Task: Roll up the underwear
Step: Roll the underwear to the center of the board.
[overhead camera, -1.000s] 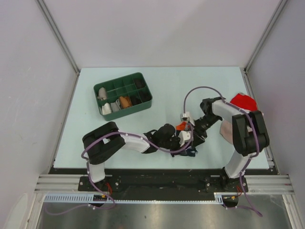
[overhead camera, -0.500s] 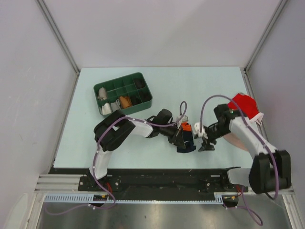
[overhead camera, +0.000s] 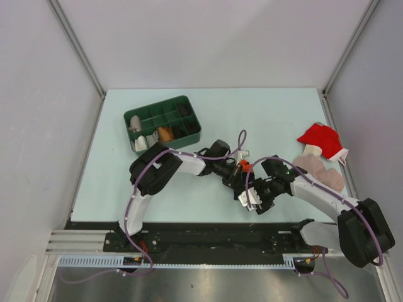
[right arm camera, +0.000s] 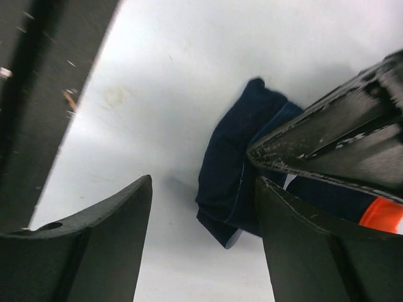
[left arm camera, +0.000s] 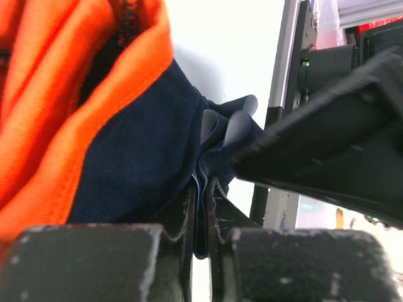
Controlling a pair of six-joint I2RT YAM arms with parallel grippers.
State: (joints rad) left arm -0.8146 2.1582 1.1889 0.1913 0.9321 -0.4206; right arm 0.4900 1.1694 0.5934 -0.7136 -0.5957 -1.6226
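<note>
Open table [overhead camera: 271,113] runs across the far side, from the green tray [overhead camera: 195,129] at far left to the right wall. The red cloth [overhead camera: 320,137] and beige-pink cloth [overhead camera: 326,175] lie touching at the right edge. In the near middle the left arm [overhead camera: 186,165] and right arm [overhead camera: 318,194] meet. The left gripper [left arm camera: 201,214] is clamped on the underwear [left arm camera: 138,157], and the right gripper [right arm camera: 203,189] is spread just beside it, with hardly any gap between them.

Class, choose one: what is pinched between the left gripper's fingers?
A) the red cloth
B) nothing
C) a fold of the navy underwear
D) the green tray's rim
C: the left wrist view shows the left gripper closed on a thin fold of the navy underwear.
</note>
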